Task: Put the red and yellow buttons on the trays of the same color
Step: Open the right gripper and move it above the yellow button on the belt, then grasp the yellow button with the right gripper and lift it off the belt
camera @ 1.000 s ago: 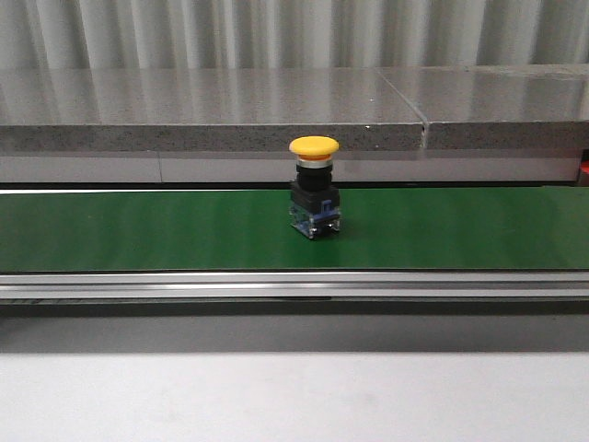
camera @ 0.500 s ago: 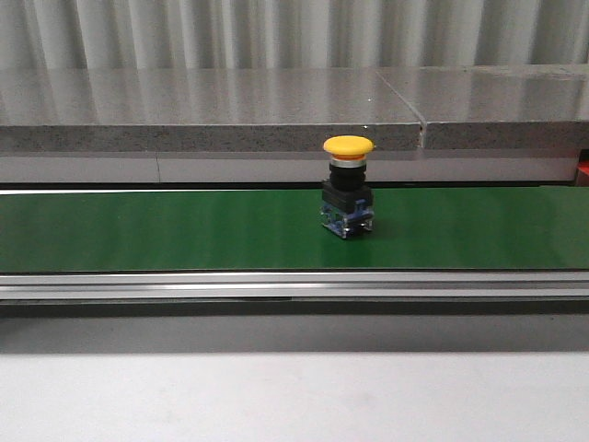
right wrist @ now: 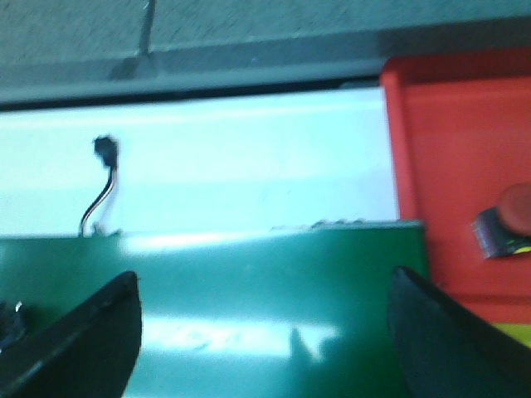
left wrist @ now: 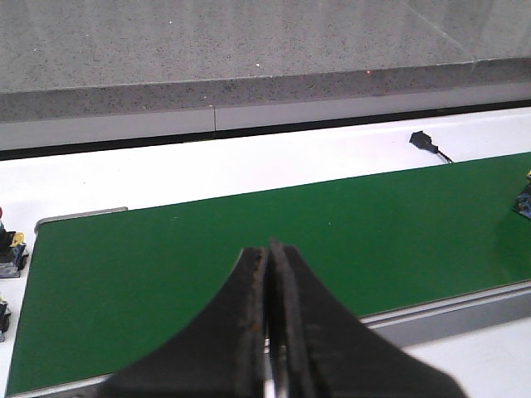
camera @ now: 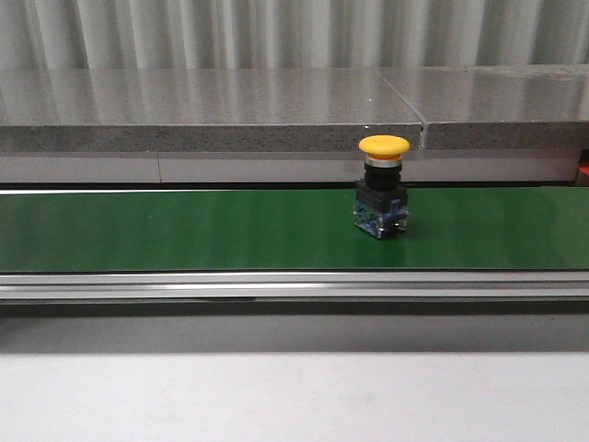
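Left gripper (left wrist: pixel 270 332) clenched empty and right gripper (right wrist: pixel 264 332) spread wide, both above the green belt (camera: pixel 184 230). Yellow button (camera: pixel 382 187) upright on the belt, right of centre. Only the right wrist view reveals, beyond the belt's end, a red tray (right wrist: pixel 452 166) bearing a red button (right wrist: pixel 508 220).

A corrugated metal wall (camera: pixel 276 32) is running across the twelve o'clock side of the front view, its vertical ribs catching pale light. Below it, a long grey speckled stone ledge (camera: pixel 202 115) is stretching from nine to three o'clock, its glossy top reflecting the ribs, with a seam (camera: pixel 419 120) cutting through at about one o'clock. A lighter grey band (camera: pixel 230 168) is sitting under the ledge. At six o'clock a plain white tabletop (camera: pixel 294 396) is filling the foreground, evenly lit and giving off a soft glare.
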